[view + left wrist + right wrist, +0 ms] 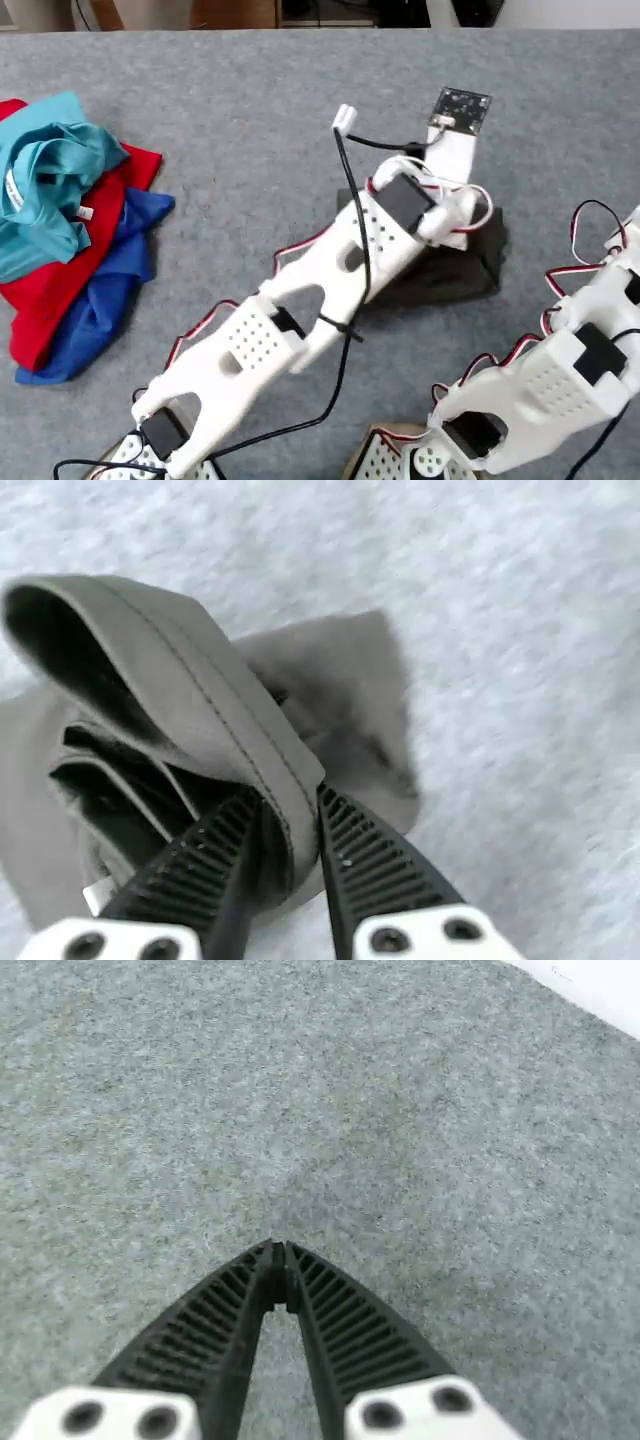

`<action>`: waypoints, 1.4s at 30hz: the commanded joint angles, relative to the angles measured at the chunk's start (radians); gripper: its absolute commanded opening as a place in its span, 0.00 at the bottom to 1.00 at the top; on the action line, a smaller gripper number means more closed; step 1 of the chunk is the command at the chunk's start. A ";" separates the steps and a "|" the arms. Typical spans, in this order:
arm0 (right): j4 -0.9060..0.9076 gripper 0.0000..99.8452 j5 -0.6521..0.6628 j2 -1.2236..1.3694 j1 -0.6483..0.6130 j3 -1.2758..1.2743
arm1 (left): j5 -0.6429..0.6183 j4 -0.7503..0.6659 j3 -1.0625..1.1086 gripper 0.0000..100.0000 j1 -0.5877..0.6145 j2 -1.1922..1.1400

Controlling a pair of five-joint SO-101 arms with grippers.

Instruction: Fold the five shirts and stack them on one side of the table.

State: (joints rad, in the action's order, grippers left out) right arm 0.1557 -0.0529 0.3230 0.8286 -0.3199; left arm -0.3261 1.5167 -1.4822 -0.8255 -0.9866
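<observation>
A dark grey shirt (455,272) lies bunched right of the table's middle, partly under my left arm (330,270). In the left wrist view, my left gripper (290,825) is shut on a folded, stitched edge of the grey shirt (180,680), lifted into a loop above its other layers. A heap at the left edge holds a teal shirt (50,170) on top, a red shirt (60,275) under it and a blue shirt (110,290) lowest. My right gripper (278,1255) is shut with nothing in it, over bare grey cloth. The right arm (560,370) sits at the lower right.
Grey felt table cover (250,130) spans the whole surface. A black cable (350,250) runs along the left arm. The far table edge (300,30) lies at the top. Open room lies between the heap and the grey shirt.
</observation>
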 commanded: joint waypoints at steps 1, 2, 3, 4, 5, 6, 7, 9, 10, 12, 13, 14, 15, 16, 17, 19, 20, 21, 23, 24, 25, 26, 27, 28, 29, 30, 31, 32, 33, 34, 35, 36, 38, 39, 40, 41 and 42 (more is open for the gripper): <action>0.006 0.01 -0.008 -0.030 0.016 0.053 | -0.034 -0.060 -0.069 0.03 -0.034 -0.007; 0.006 0.01 -0.008 -0.030 0.016 0.053 | -0.037 -0.061 -0.069 0.03 -0.040 -0.012; 0.006 0.01 -0.008 -0.030 0.016 0.053 | -0.037 -0.061 -0.069 0.03 -0.048 -0.015; 0.006 0.01 -0.008 -0.028 0.016 0.053 | -0.038 -0.061 -0.069 0.03 -0.054 -0.016; 0.006 0.01 -0.008 -0.028 0.016 0.053 | -0.038 -0.061 -0.069 0.03 -0.055 -0.018; 0.006 0.01 -0.008 -0.028 0.016 0.053 | -0.038 -0.063 -0.069 0.03 -0.060 -0.018; 0.006 0.01 -0.008 -0.028 0.016 0.053 | -0.035 -0.060 -0.069 0.05 -0.063 -0.018; 0.005 0.01 -0.002 -0.028 0.002 0.053 | -0.037 -0.037 -0.074 0.16 -0.069 -0.015; 0.006 0.01 0.000 -0.028 -0.012 0.053 | -0.049 -0.017 -0.078 0.22 -0.068 -0.010; 0.011 0.01 0.000 -0.030 -0.033 0.047 | -0.106 0.018 -0.078 0.25 -0.058 0.013; 0.015 0.01 0.000 -0.030 -0.042 0.047 | -0.107 0.040 -0.078 0.25 -0.043 0.035; 0.035 0.01 0.000 -0.030 -0.047 0.047 | -0.095 0.064 -0.078 0.24 -0.023 0.061; 0.063 0.01 0.000 -0.030 -0.051 0.047 | -0.075 0.089 -0.078 0.24 -0.003 0.088; 0.094 0.01 0.002 -0.030 -0.062 0.047 | -0.049 0.115 -0.078 0.23 0.023 0.117; 0.123 0.01 0.002 -0.030 -0.076 0.047 | -0.020 0.138 -0.078 0.21 0.054 0.145; 0.206 0.01 0.023 -0.041 -0.101 0.051 | 0.055 0.186 -0.078 0.15 0.118 0.196; 0.265 0.01 0.064 -0.054 -0.114 0.067 | 0.095 0.213 -0.078 0.11 0.153 0.219; 0.334 0.01 0.121 -0.081 -0.134 0.088 | 0.130 0.239 -0.078 0.06 0.186 0.240; 0.503 0.01 0.247 -0.140 -0.199 0.124 | 0.184 0.245 -0.055 0.02 0.253 0.274; 0.583 0.01 0.307 -0.166 -0.243 0.142 | 0.199 0.245 -0.034 0.03 0.285 0.291; 0.652 0.01 0.356 -0.186 -0.295 0.159 | 0.210 0.245 -0.011 0.03 0.311 0.309; 0.717 0.01 0.402 -0.203 -0.351 0.174 | 0.212 0.247 0.021 0.02 0.331 0.331; 0.779 0.01 0.439 -0.216 -0.401 0.191 | 0.210 0.247 0.069 0.02 0.345 0.355; 0.836 0.01 0.465 -0.226 -0.450 0.213 | 0.210 0.247 0.126 0.02 0.358 0.386; 0.887 0.01 0.480 -0.226 -0.496 0.246 | 0.210 0.249 0.195 0.02 0.364 0.424; 0.933 0.01 0.489 -0.225 -0.542 0.282 | 0.210 0.249 0.279 0.02 0.368 0.476; 0.967 0.01 0.489 -0.216 -0.584 0.314 | 0.210 0.249 0.381 0.02 0.370 0.535; 0.991 0.01 0.489 -0.203 -0.624 0.346 | 0.212 0.249 0.493 0.02 0.371 0.604; 1.011 0.01 0.491 -0.183 -0.664 0.378 | 0.213 0.249 0.617 0.02 0.373 0.679; 1.026 0.01 0.491 -0.160 -0.700 0.407 | 0.213 0.247 0.736 0.02 0.373 0.756; 1.036 0.01 0.493 -0.134 -0.731 0.433 | 0.213 0.238 0.859 0.02 0.374 0.834; 1.045 0.01 0.493 -0.105 -0.757 0.458 | 0.215 0.219 0.974 0.02 0.381 0.906; 1.065 0.01 0.488 -0.045 -0.797 0.506 | 0.247 0.143 1.201 0.02 0.407 1.040; 1.082 0.01 0.486 -0.013 -0.814 0.530 | 0.276 0.092 1.310 0.02 0.420 1.104; 1.106 0.01 0.486 0.018 -0.826 0.556 | 0.301 0.044 1.410 0.02 0.445 1.168; 1.135 0.01 0.486 0.045 -0.835 0.582 | 0.321 0.003 1.502 0.02 0.468 1.230; 1.168 0.01 0.486 0.074 -0.840 0.607 | 0.336 -0.034 1.587 0.02 0.488 1.291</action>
State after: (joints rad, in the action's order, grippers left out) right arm 1.2589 0.4319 0.3567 0.0245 0.1895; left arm -0.0391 1.5919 -0.1918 -0.3943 0.0936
